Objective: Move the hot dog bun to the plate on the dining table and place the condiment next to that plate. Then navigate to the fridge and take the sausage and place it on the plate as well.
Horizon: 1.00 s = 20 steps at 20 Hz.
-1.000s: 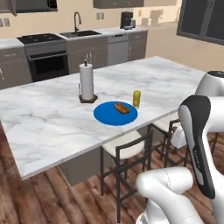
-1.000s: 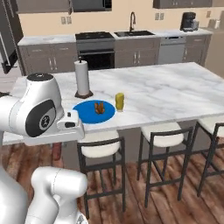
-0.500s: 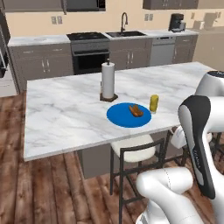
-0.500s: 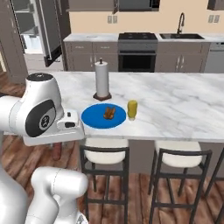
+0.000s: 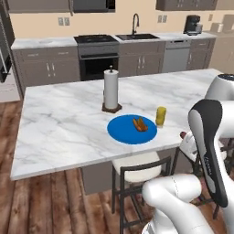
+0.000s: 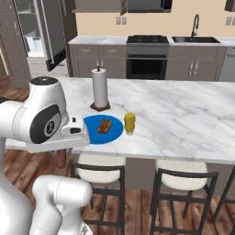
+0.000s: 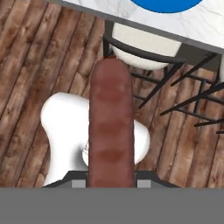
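A brown sausage point(image 7: 111, 131) stands between my gripper's point(image 7: 111, 181) jaws, which are shut on it, pointing down over the wood floor and a stool. Its reddish end also shows under the hand, sausage point(image 5: 183, 135) and sausage point(image 6: 61, 159). On the marble dining table point(image 5: 64, 123) lies the blue plate point(image 5: 122, 131) with the hot dog bun point(image 5: 140, 124) on it. The yellow condiment point(image 5: 161, 116) stands just right of the plate. From the other side: plate point(image 6: 93, 126), bun point(image 6: 105, 125), condiment point(image 6: 130, 123). My gripper hangs below the table's near edge, short of the plate.
A paper towel roll point(image 5: 111, 94) stands behind the plate. Stools point(image 6: 97, 173) line the table's near side under its edge. The fridge point(image 6: 33, 42) stands at the far left with its door open. Stove and sink counters run along the back wall.
The whole picture has shifted as the base drove: the table now sits more square and closer. The sausage stays in my shut gripper.
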### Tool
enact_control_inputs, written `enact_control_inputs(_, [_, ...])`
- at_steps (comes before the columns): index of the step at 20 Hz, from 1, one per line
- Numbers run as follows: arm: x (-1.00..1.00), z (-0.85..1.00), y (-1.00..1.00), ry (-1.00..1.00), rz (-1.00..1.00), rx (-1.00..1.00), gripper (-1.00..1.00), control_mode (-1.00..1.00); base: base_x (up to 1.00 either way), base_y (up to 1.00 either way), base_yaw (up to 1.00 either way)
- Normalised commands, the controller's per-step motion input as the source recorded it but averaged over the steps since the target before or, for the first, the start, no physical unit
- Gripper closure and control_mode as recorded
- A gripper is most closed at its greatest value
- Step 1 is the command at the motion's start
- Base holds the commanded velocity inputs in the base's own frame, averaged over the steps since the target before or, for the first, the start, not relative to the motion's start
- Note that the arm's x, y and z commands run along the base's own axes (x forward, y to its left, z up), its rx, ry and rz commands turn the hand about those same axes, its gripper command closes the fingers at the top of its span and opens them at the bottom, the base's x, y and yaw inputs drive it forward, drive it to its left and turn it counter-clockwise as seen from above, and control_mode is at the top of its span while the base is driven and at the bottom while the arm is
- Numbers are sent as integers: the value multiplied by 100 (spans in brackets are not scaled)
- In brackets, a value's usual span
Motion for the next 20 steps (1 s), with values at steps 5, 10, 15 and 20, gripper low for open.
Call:
enact_control_inputs(5, [0, 0, 0, 0, 0, 0, 100, 100, 63, 18, -1])
enact_control_inputs(10, [0, 0, 0, 0, 0, 0, 100, 100, 62, 35, 0])
enact_control_inputs(15, [40, 0, 45, 0, 0, -2, 100, -100, 12, 7, 0])
enact_control_inputs(20, [45, 0, 95, 0, 0, -6, 100, -100, 0, 0, 0])
